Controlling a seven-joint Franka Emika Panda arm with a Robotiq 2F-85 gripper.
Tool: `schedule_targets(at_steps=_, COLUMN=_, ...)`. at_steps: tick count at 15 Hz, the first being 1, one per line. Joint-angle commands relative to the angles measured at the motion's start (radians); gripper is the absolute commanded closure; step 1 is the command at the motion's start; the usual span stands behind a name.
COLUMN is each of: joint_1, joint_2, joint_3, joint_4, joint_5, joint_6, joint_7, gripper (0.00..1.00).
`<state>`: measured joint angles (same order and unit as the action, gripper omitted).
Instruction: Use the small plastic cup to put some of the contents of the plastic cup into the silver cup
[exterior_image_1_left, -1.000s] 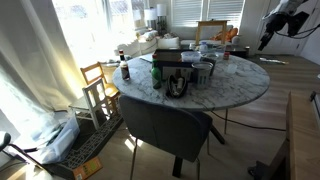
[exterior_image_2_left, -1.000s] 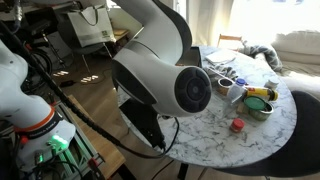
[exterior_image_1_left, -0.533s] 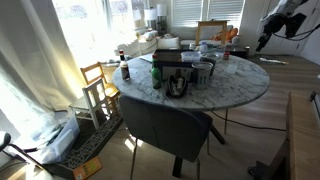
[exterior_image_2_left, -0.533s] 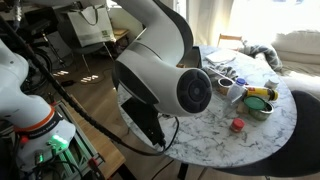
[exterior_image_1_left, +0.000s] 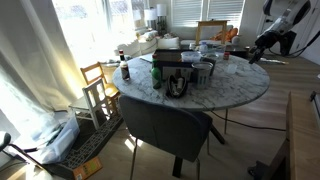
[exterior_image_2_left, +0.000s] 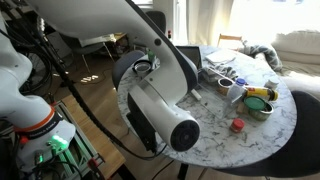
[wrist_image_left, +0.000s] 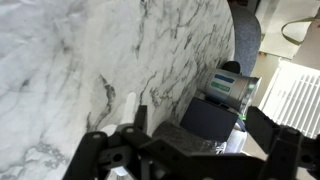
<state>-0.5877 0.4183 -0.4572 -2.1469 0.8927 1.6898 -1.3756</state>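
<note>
Marble tops the round bench (exterior_image_1_left: 245, 92), and every place here is reckoned from it. The gripper (exterior_image_1_left: 258, 45) hangs in the air at the bench's rim, clear of the surface, while the things crowd nearer the bench's middle. In the wrist view the gripper (wrist_image_left: 185, 145) is released, its fingers spread wide with nothing between them, and marble fills most of the picture. The silver cup (wrist_image_left: 232, 88) stands on the bench ahead of the gripper and off to one side of its line, just beside a dark box (wrist_image_left: 208, 118). It looks upright, so its long axis runs straight up from the bench. The small plastic cup, which the task needs first, cannot be picked out for certain. A white cup (exterior_image_2_left: 232, 93) on the bench, past the arm (exterior_image_2_left: 160, 100), may be the larger plastic one. The coming move looks like a reach inward from the rim toward the bench's middle, and nothing is gripped yet.
</note>
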Motion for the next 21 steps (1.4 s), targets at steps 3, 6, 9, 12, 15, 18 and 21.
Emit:
schedule_targets(at_steps=3, joint_1=-0.128, joint_2=0.177, joint_3=0.075, joint_4=0.112, joint_5=0.089, joint_6=-0.096, joint_7=-0.033, gripper=0.0)
schedule_targets(at_steps=6, joint_1=-0.187, joint_2=0.245, joint_3=0.102, joint_4=0.176, joint_5=0.106, joint_6=-0.143, joint_7=-0.042, gripper=0.0)
schedule_targets(at_steps=9, joint_1=-0.186, joint_2=0.215, joint_3=0.108, joint_4=0.154, joint_5=0.075, joint_6=-0.141, joint_7=-0.036, gripper=0.0)
schedule_targets(at_steps=12, joint_1=-0.216, joint_2=0.249, joint_3=0.124, joint_4=0.194, joint_5=0.076, joint_6=-0.189, joint_7=-0.051, gripper=0.0)
schedule_targets(at_steps=15, joint_1=-0.217, joint_2=0.253, joint_3=0.129, joint_4=0.201, joint_5=0.076, joint_6=-0.193, joint_7=-0.052, gripper=0.0)
schedule_targets(at_steps=18, joint_1=-0.219, joint_2=0.26, joint_3=0.133, joint_4=0.208, joint_5=0.088, joint_6=-0.194, joint_7=-0.042, gripper=0.0)
schedule_targets(at_steps=21, joint_1=-0.226, joint_2=0.278, joint_3=0.145, joint_4=0.225, joint_5=0.112, joint_6=-0.212, joint_7=-0.005, gripper=0.0)
